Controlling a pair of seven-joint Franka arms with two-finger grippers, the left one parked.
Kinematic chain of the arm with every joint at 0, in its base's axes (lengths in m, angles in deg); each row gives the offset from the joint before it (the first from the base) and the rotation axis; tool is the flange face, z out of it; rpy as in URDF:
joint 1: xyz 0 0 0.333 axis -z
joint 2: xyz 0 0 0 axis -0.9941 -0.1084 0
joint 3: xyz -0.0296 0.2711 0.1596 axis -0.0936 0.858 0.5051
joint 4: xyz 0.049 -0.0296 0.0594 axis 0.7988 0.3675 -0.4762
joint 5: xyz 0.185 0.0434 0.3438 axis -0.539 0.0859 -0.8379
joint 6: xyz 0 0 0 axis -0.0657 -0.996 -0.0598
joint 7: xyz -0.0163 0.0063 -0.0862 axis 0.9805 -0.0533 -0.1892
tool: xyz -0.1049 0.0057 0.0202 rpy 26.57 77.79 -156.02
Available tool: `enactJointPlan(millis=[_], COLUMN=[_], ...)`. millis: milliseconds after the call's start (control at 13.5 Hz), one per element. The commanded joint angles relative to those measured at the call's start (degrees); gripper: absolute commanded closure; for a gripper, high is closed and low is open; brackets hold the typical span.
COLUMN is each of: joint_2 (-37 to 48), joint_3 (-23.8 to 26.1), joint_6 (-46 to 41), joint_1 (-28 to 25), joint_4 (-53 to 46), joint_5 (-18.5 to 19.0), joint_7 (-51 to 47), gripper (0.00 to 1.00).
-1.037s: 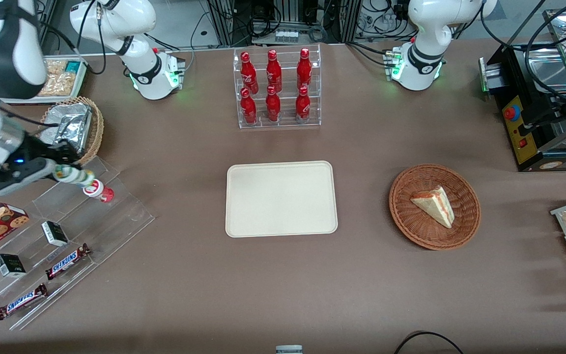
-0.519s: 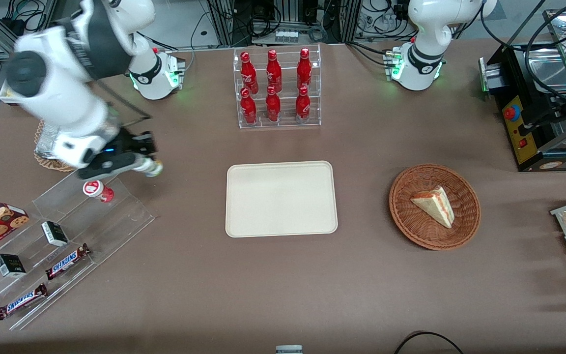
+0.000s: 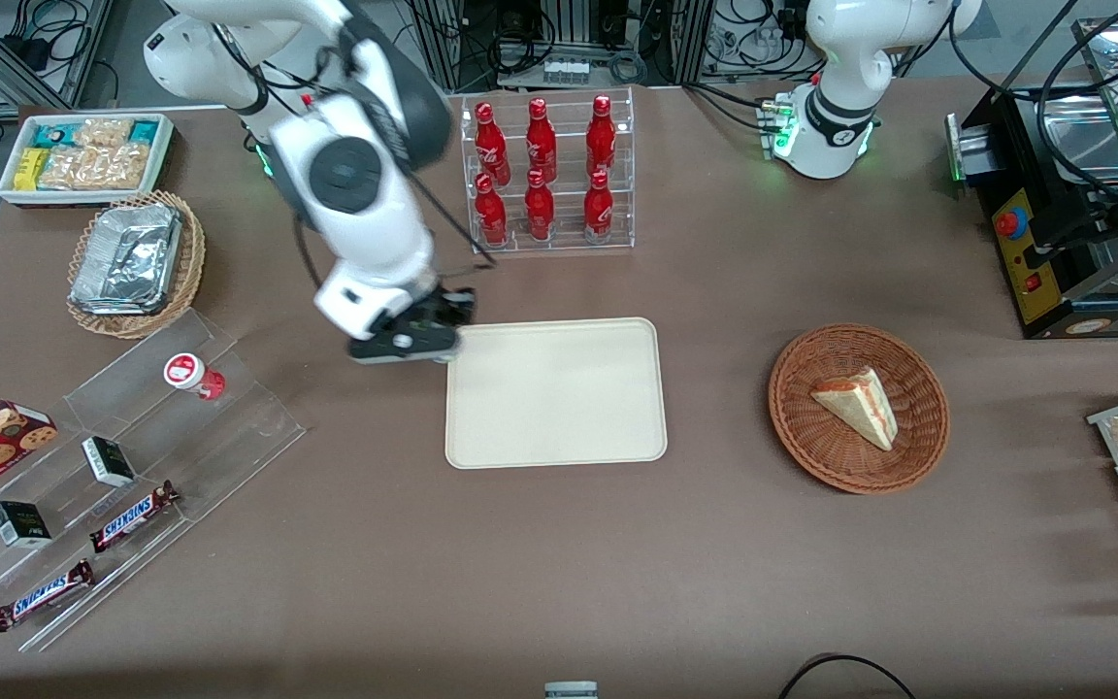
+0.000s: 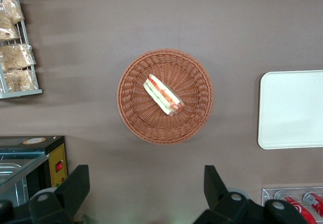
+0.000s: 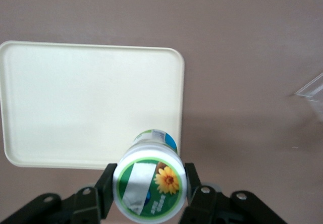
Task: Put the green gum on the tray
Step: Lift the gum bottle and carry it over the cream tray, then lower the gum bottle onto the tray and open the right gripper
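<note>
- Since the earlier frames your tool point(image 3: 428, 340) has carried the green gum point(image 5: 150, 183) away from the clear stepped rack point(image 3: 171, 408) and across the surface point(image 3: 559, 563) to the edge of the tray point(image 3: 559, 427); the red-lidded bottle point(image 3: 192, 376) stayed on the rack.
- You have the green gum clamped between the two fingers point(image 5: 106, 183), which press on its sides just under the lid, so the printed lid faces the wrist camera.
- That grip looks chosen to let you lower the bottle straight down and stand it on its base.
- Its long axis runs along the tool's approach line, lid up toward the wrist, base down toward the tray, so it hangs roughly upright.
- Seen from the wrist, the bottle hangs over the tray's rim point(image 5: 180, 108) near a corner, clear of it, with bare surface just beside.
- You probably need to go further over the tray before letting go.
</note>
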Motion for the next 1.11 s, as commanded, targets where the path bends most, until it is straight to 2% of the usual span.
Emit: enactJointPlan(millis=[0,444,741,1037], joint_2=[-6.7,-16.6,-21.0,-23.2], joint_3=[-0.6,-0.5,-0.6,-0.6], joint_6=[4.5,17.6,21.1,23.0], joint_1=[-1.8,-6.1,-8.8,-9.1], joint_4=[-4.2,-4.3,-4.4,-4.9], joint_5=[-3.2,-3.2,-2.9,-3.0], joint_7=[-4.8,-11.6,-14.3,-15.2], gripper=[1.00,1.00,1.00,1.00])
